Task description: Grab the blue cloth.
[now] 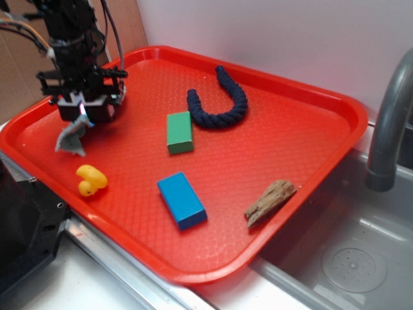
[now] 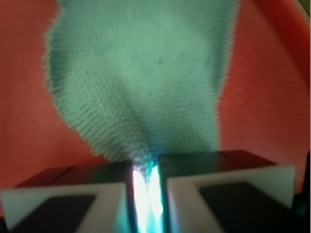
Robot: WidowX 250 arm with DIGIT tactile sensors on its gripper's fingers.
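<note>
The blue cloth [image 1: 71, 139] is a small pale blue-grey rag pinched in my gripper [image 1: 82, 120] at the left end of the red tray [image 1: 271, 123], still resting on the tray floor. In the wrist view the blue cloth [image 2: 141, 82] fans out ahead of my gripper [image 2: 147, 167], its top bunched into the narrow gap between the two fingers [image 2: 92, 184]. The jaws stand pinched on the fabric.
On the tray lie a yellow rubber duck [image 1: 90, 179], a green block [image 1: 179, 132], a bright blue block [image 1: 182, 200], a dark navy rope [image 1: 219, 103] and a piece of wood [image 1: 270, 201]. A sink [image 1: 348, 258] and grey faucet [image 1: 390, 123] are at the right.
</note>
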